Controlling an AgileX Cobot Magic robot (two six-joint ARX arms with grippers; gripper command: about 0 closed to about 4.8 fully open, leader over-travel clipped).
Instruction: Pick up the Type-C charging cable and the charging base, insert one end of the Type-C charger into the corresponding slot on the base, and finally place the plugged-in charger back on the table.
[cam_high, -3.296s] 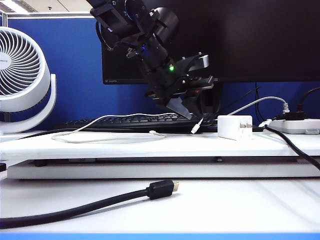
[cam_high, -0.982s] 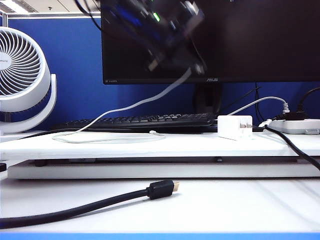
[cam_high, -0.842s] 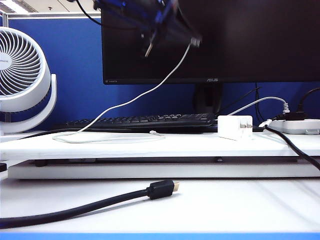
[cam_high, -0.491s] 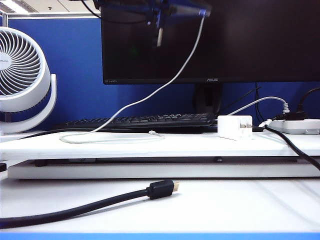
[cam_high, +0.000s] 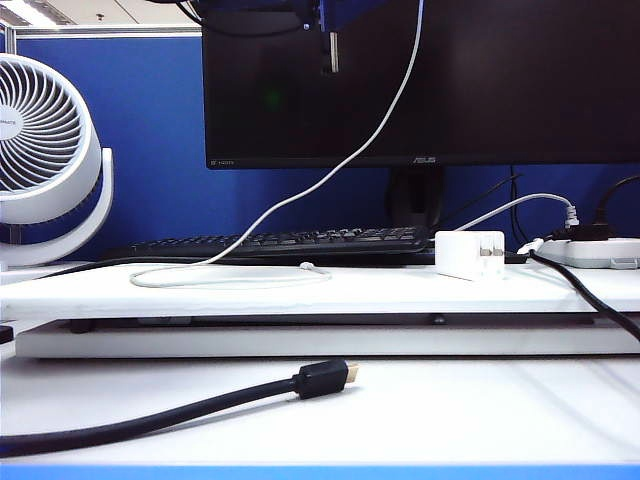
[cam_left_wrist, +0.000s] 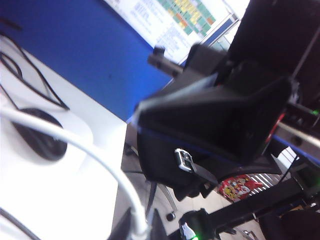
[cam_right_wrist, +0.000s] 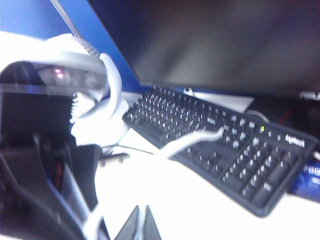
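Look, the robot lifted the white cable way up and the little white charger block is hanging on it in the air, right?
Not quite. The Type-C charging cable is lifted high, shut in the left gripper, but the charging base is not hanging. The exterior view shows it sitting on the table beside the keyboard.

The left hand (cam_left_wrist: 141, 231) is raised high above the worktop (cam_high: 400, 410), pinched shut on one end of the Type-C charging cable (cam_high: 375, 135). From that hand the cable drops down and to the left onto the raised platform (cam_high: 400, 288), where it loops in front of the keyboard (cam_high: 300, 242). The charging base (cam_high: 469, 254) stands on the platform below and to the right of the left hand, apart from the cable. The right hand (cam_right_wrist: 141, 225), its tips together, hangs over the worktop with the keyboard just beyond it.
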